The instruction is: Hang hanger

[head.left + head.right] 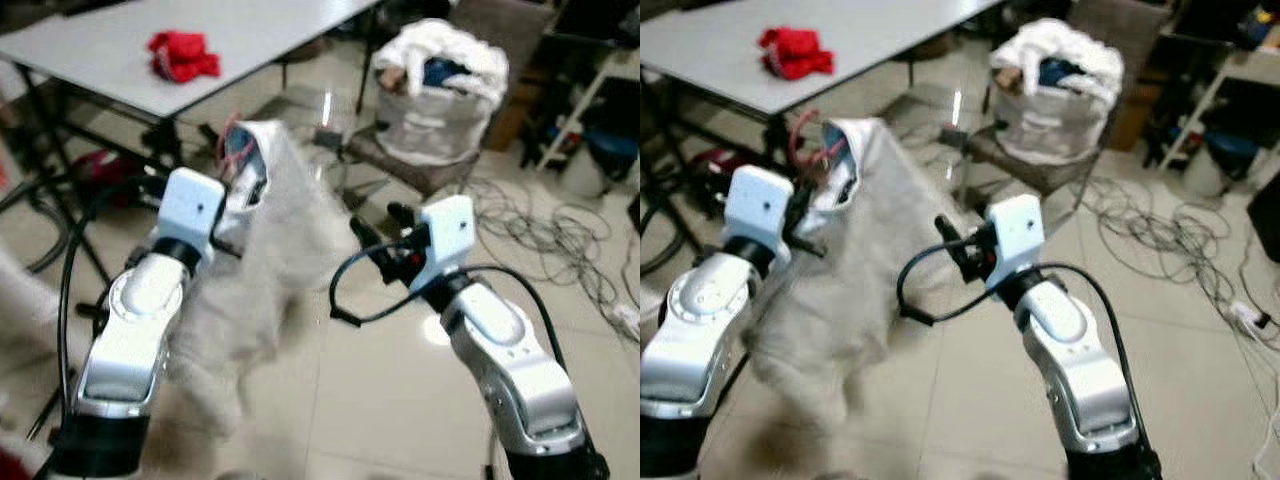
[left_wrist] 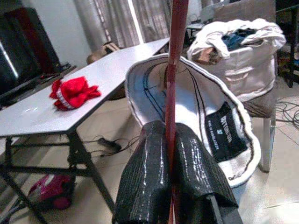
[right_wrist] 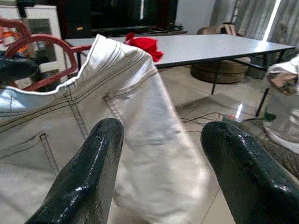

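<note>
Two grippers are raised in front of the robot, and between them hangs a pale garment that looks like white jeans point(image 1: 270, 250) on a red hanger point(image 2: 175, 70). The left gripper point(image 2: 174, 179) has its fingers pressed together on the hanger's red bar, holding it upright so the garment drapes down toward the tiled floor point(image 1: 400, 400); that grip carries the whole load and keeps the hook free for hanging. The right gripper point(image 3: 159, 172) sits just right of the cloth with its fingers spread apart and nothing between them, probably poised to steady or straighten the fabric. In the eye views the garment is blurred, so whether its waistband is properly seated on the hanger is hard to say.

Farther off on the left stands a white table point(image 1: 250, 40) with a crumpled red cloth point(image 1: 183, 56) on it. Far and to the right, a chair point(image 1: 420, 165) holds a bag stuffed with laundry point(image 1: 440, 95), and cables point(image 1: 540, 230) trail over the floor beyond. No rail or hook to hang from can be picked out, so finding one seems the next need.
</note>
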